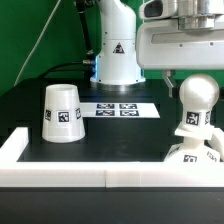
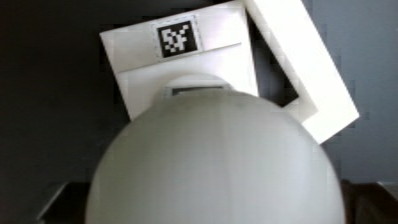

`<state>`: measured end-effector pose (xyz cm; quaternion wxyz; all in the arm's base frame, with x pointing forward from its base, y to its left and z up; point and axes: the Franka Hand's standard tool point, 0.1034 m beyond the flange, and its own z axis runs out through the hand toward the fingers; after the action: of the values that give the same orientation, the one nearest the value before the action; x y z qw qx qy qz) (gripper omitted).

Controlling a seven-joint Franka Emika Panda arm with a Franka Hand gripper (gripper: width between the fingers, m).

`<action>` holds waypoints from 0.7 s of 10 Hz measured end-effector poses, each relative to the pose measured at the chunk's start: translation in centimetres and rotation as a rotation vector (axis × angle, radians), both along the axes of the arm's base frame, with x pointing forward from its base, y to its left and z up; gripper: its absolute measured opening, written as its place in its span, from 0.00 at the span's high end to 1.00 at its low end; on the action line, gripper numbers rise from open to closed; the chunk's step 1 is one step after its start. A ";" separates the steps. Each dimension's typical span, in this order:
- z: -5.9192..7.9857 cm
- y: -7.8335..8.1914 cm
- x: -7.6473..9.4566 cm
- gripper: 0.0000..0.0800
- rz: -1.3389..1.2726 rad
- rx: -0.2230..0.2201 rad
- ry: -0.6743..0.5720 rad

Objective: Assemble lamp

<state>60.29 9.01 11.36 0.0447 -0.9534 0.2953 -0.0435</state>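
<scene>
A: Where do the lamp parts sit on the black tabletop (image 1: 90,135)?

B: In the exterior view, the shade (image 1: 62,111) stands in the left half of the frame, mouth down, one square tag facing the camera. It is well apart from the other two parts. The bulb (image 1: 195,105) is at the right edge, standing upright with its neck down on the square base (image 1: 192,153). The base lies in the lower right corner, close against the white rail (image 1: 120,177) that crosses the bottom of the frame.

A: And the arm?

B: Its white housing (image 1: 185,45) hangs in the upper right, directly over the bulb. The claw (image 1: 190,80) is mostly hidden there. It is released, not clenched, but I cannot tell whether it touches the bulb.

A: Does the wrist view help?

B: Little. The rounded bulb (image 2: 214,160) fills the lower middle, blurred and very near. Behind it lies the flat base (image 2: 178,65), with a tag in the upper middle. A dark fingertip (image 2: 54,205) shows at the lower left corner, beside the bulb.

A: Anything else?

B: The marker board (image 1: 118,108) lies flat mid-frame, in front of the arm's pedestal (image 1: 117,60).
</scene>
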 end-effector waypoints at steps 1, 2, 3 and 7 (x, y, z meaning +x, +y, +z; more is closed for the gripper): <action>0.0 0.0 0.0 0.15 0.000 0.000 0.000; 0.0 0.1 0.0 0.13 0.007 0.000 0.000; 0.3 0.3 -0.2 0.13 0.077 -0.013 -0.004; 1.8 0.6 -2.1 0.13 0.344 -0.040 -0.025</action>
<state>58.21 9.62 13.16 0.0361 -0.9899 0.1262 -0.0530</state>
